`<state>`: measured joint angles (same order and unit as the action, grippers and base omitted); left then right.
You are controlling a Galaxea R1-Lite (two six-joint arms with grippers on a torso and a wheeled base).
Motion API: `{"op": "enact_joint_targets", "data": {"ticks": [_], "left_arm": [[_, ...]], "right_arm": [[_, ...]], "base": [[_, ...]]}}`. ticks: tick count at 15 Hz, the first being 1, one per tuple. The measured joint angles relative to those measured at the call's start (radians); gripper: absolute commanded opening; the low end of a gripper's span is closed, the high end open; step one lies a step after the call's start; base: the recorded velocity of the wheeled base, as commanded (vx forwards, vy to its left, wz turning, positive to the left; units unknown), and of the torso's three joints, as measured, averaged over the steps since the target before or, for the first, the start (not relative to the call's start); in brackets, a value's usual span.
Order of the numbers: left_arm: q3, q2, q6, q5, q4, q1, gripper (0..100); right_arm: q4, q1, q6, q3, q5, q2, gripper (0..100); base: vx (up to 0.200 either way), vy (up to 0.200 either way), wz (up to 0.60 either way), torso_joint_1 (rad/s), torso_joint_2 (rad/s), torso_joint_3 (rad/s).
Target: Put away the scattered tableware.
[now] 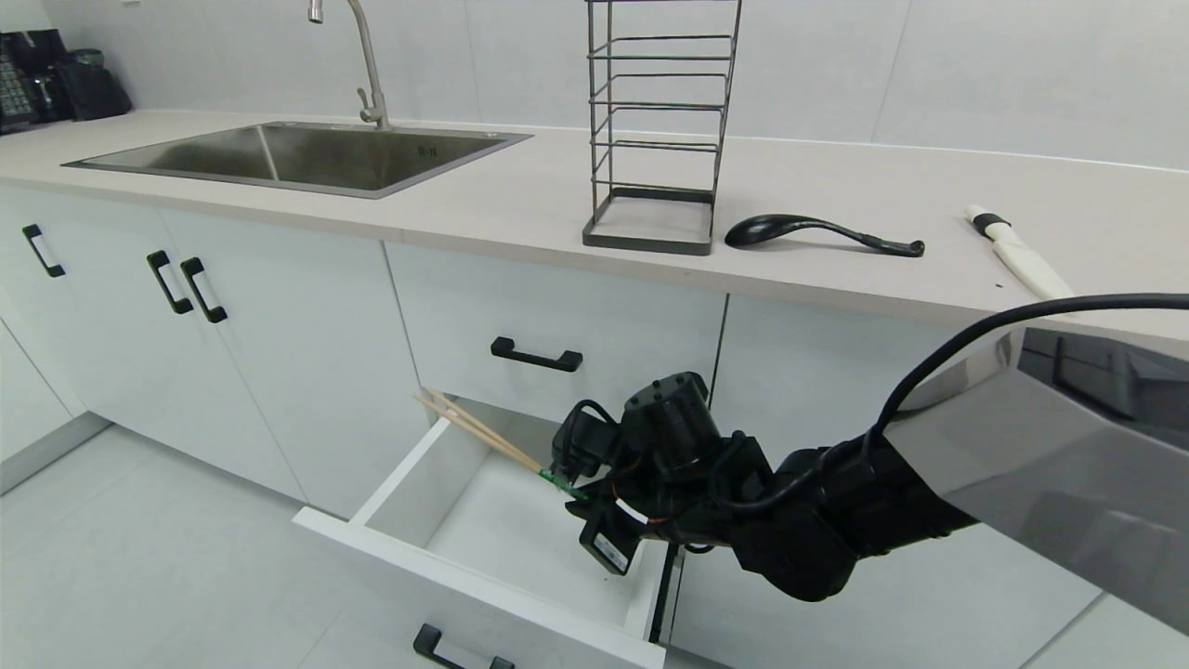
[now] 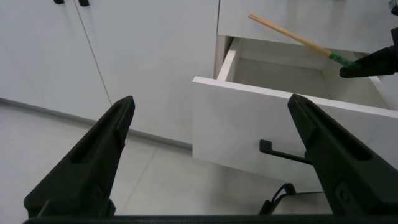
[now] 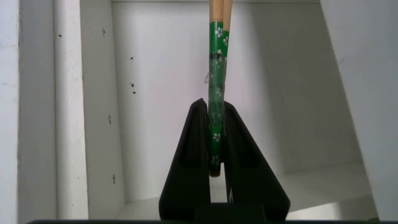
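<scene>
The chopsticks [image 1: 478, 432], wooden with green patterned ends, are clamped by those ends in the right end effector [image 1: 568, 488] and hang slanted above the open white drawer [image 1: 395, 478]. The left end effector [image 2: 211, 102] is spread wide, empty, near the drawer's front. On the surface [image 1: 520, 200] above lie a black ladle [image 1: 817, 230] and a pale knife [image 1: 1017, 253], to the right of a wire rack [image 1: 655, 130].

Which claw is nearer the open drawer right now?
Right. The right claw is over the open drawer, shut on the chopsticks. The left claw is open, outside the drawer, facing its front panel.
</scene>
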<state>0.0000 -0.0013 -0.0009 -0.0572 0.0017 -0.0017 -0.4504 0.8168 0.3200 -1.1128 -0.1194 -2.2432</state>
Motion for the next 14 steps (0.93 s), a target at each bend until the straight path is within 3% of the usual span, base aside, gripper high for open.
{"op": "enact_joint_targets", "data": {"ticks": [14], "left_arm": [[0.0,0.0,0.0,0.0,0.0,0.0,100]], "right_arm": [[0.0,-0.014,0.037,-0.095,0.049,-0.135,0]], "base": [[0.0,0.0,0.0,0.0,0.0,0.0]]}}
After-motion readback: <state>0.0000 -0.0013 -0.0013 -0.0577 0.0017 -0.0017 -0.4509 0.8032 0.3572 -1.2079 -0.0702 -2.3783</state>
